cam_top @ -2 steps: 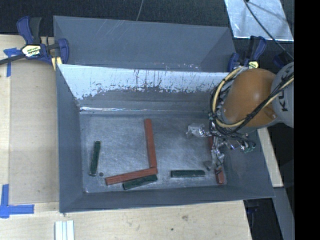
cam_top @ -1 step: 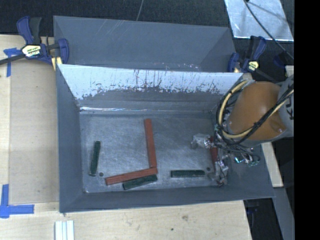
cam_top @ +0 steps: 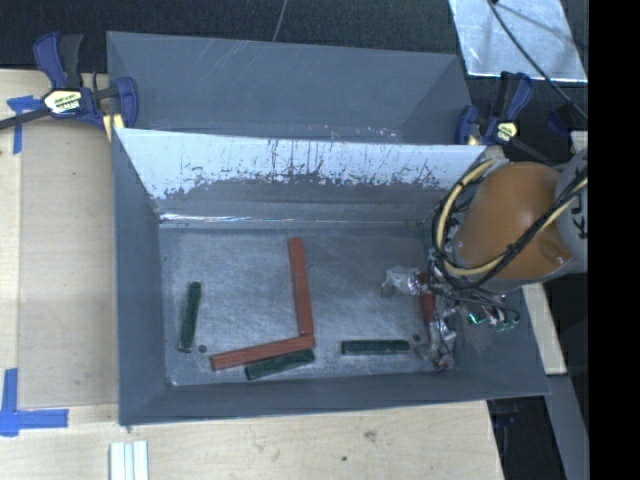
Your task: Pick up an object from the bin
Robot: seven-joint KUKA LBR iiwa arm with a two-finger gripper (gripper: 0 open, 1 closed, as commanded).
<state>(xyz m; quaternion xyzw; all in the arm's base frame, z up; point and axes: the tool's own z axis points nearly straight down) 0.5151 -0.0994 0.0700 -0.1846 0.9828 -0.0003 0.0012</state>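
Gripper (cam_top: 437, 336) down in the bin's (cam_top: 135, 298) near right corner
Spread or closed? I cannot tell. The dark green stick (cam_top: 375, 347) just left could get pushed away, or the wall bumped.

The arm (cam_top: 562, 230) runs off the right edge, its orange cover (cam_top: 505, 223) and cables (cam_top: 452, 220) hiding part of the bin's (cam_top: 140, 268) right wall. At the near side a dark green stick (cam_top: 280, 366) overlaps a red-brown bar (cam_top: 258, 353); which lies on top I can't tell.
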